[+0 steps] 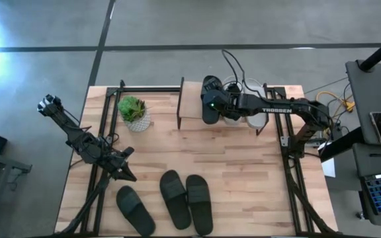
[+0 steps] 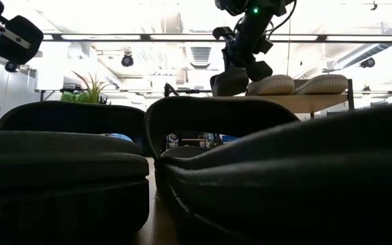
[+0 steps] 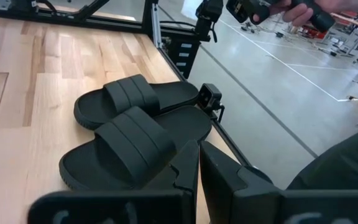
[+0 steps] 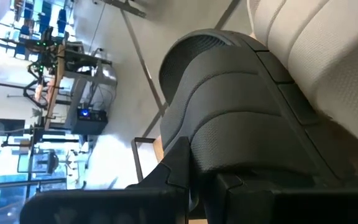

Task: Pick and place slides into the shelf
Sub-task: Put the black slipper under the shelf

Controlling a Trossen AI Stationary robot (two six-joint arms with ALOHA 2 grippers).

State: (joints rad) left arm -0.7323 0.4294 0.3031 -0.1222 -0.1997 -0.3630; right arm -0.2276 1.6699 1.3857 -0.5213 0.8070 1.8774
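The shelf [image 1: 192, 100] stands at the table's far middle, with two light grey slides [image 1: 243, 106] lying on its plank [image 2: 305, 102]. My right gripper [image 1: 211, 104] reaches in from the right, shut on a black slide [image 4: 241, 106] left of the plank's middle, beside the grey pair [image 2: 298, 84]. Three black slides [image 1: 175, 198] lie soles down on the table near its front edge. My left gripper [image 1: 127, 174] hovers shut just behind the leftmost one, touching nothing. Two of these slides [image 3: 129, 143] show in its wrist view. My right gripper holds the black slide by its wide strap [image 4: 225, 146], with the fingers [image 4: 176, 165] closing at the strap's edge. They slant down from the table's right side. The gripper hides the exact place of contact. The slide [image 2: 230, 82] sits level with the plank; whether it rests there I cannot tell.
A potted green plant [image 1: 135, 112] stands left of the shelf. A small camera [image 3: 209, 98] sits at the table's front edge by the black slides. Bare wood lies between the shelf and the front slides. A person's hand [image 3: 303, 11] shows beyond the table.
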